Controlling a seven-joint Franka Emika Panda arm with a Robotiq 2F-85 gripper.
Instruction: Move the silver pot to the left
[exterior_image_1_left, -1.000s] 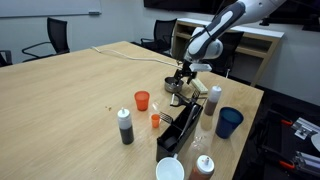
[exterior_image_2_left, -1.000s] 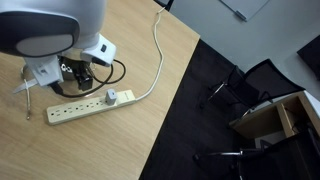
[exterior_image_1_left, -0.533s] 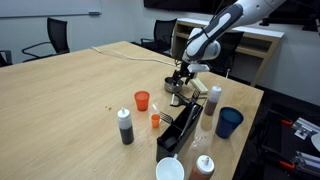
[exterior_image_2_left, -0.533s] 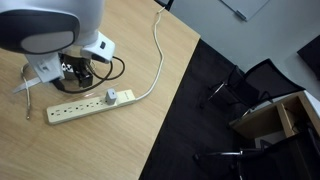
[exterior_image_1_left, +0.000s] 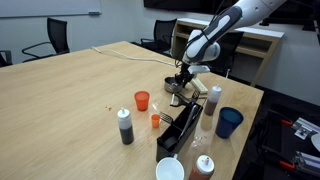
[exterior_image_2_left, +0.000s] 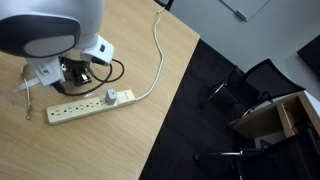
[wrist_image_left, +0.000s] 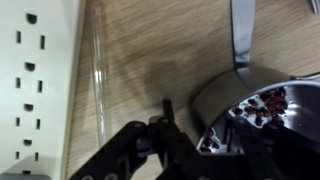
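Conf. rm, long wooden table (exterior_image_1_left: 70, 100) w/ office chairs behind; silver pot (exterior_image_1_left: 172, 88) sits at the table end nearest the arm, just beside the white power strip (wrist_image_left: 35, 80), gripper (exterior_image_1_left: 181, 79) low over its rim. Vs. 0.5 s and 1 s back, no visible shift of pot, but arm lower and gripper closing, so judged: grasp under way, leftward move not begun. Wrist view crops the fingers (wrist_image_left: 168, 135): one sits outside the rim, its mate is lost in the pot's dark, reflective interior. Whether they pinch the rim yet can't be told.

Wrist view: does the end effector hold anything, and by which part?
The end effector straddles the rim of the silver pot; a closed grip cannot be confirmed.
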